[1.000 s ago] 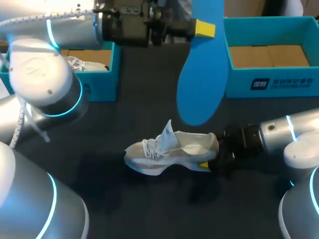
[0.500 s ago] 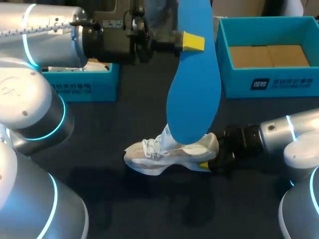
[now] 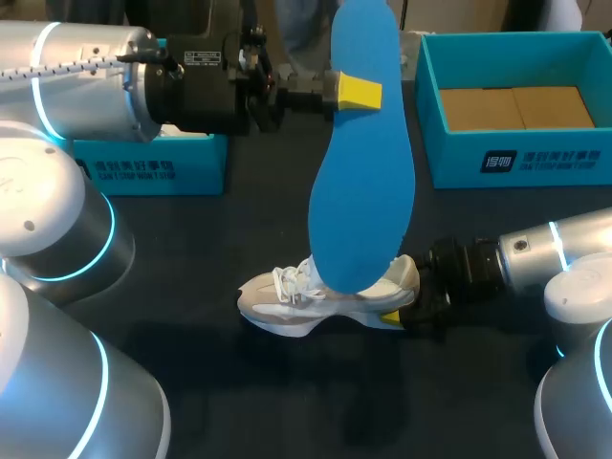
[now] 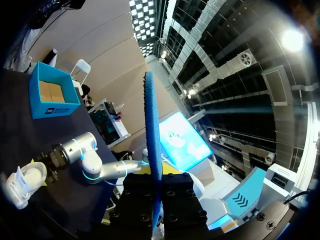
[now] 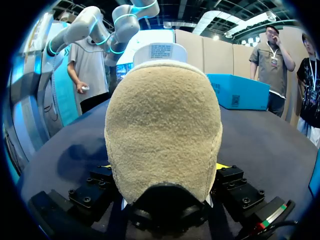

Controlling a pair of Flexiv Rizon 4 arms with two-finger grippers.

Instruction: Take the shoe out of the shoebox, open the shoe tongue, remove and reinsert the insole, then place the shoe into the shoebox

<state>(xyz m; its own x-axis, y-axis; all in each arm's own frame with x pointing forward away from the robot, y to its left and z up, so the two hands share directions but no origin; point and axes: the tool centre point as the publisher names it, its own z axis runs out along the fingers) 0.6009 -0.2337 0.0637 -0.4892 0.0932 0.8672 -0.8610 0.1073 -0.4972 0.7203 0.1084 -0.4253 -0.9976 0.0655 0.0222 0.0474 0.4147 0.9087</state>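
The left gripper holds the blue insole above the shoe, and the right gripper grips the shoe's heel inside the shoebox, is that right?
Not quite: the head view shows the shoe on the table, not inside a shoebox. The left gripper does hold the blue insole above it, and the right gripper grips its heel.

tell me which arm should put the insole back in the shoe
Left. The left gripper is shut on the insole, whose lower end hangs high over the shoe. The right gripper is shut on the heel, so it likely serves best steadying the shoe.
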